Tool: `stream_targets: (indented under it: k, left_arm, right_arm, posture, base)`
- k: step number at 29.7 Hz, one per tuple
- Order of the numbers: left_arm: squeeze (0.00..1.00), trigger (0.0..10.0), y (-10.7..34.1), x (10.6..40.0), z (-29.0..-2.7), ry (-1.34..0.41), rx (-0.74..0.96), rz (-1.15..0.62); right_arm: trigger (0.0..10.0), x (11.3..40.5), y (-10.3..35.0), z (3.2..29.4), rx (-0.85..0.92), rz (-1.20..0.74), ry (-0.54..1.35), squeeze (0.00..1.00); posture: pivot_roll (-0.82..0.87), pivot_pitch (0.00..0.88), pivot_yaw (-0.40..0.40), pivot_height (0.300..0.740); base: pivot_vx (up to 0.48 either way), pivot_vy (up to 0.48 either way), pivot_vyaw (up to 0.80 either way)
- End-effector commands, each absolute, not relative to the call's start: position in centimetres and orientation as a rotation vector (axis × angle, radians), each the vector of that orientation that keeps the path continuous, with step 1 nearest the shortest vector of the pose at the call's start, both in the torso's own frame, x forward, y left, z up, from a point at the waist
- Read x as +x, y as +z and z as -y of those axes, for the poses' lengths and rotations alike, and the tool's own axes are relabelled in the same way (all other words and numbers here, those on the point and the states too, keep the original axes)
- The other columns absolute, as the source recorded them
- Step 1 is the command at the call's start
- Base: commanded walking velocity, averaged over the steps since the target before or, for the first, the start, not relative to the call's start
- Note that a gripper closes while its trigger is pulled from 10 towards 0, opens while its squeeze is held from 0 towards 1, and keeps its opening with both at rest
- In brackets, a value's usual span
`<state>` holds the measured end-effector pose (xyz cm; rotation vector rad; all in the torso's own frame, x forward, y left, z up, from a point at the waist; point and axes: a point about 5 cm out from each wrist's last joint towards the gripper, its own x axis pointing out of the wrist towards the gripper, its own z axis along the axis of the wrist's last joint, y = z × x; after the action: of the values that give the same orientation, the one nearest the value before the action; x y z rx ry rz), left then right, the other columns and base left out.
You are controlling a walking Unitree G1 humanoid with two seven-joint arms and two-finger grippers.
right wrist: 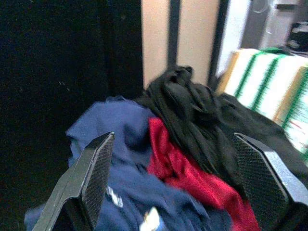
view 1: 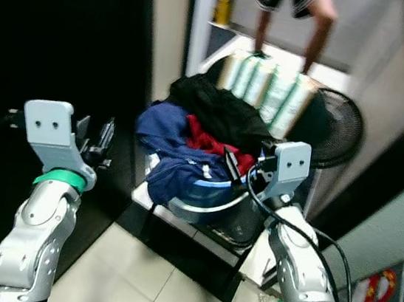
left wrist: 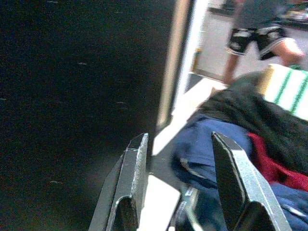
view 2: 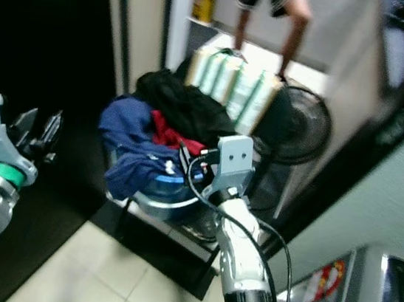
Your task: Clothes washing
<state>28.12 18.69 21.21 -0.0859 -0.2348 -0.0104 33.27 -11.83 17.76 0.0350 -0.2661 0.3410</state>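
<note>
facing the clothes pile (view 1: pixel 203 140) mid-frame, you hold the wide-open, empty right gripper (right wrist: pixel 175 187) level, short of the red garment (right wrist: pixel 185 168); left gripper (left wrist: pixel 180 185) parted, empty

No legible text or labels anywhere; pics too blurry.
</note>
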Motion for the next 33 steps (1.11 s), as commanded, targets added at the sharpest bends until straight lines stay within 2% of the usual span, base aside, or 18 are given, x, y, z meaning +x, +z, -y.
stream_targets:
  k: [1,19,26,33]
  left_arm:
    - [0.00,10.0,21.00,28.04,-18.71,-0.012,-0.085,0.229]
    - [0.00,10.0,20.92,28.11,-18.76,-0.013,-0.090,0.231]
    - [0.00,10.0,20.95,28.13,-18.77,-0.017,-0.088,0.232]
    - [0.00,10.0,20.84,28.22,-18.69,-0.027,-0.086,0.225]
  right_arm:
    - [10.0,33.26,17.35,12.03,0.049,0.249,0.331,0.00]
    - [10.0,33.48,17.88,12.13,0.034,0.268,0.350,0.00]
    - [10.0,33.56,18.03,11.93,0.052,0.274,0.349,0.00]
    - [10.0,33.63,18.04,12.16,0.047,0.276,0.328,0.00]
  posture:
    - [0.16,0.040,-0.024,0.740]
    - [0.16,0.032,-0.026,0.740]
    - [0.16,0.024,-0.023,0.740]
    - [0.16,0.018,-0.020,0.740]
  base:
    - [0.412,0.000,0.00]
    - [0.403,0.000,0.00]
    - [0.394,0.000,0.66]
    - [0.345,0.000,0.00]
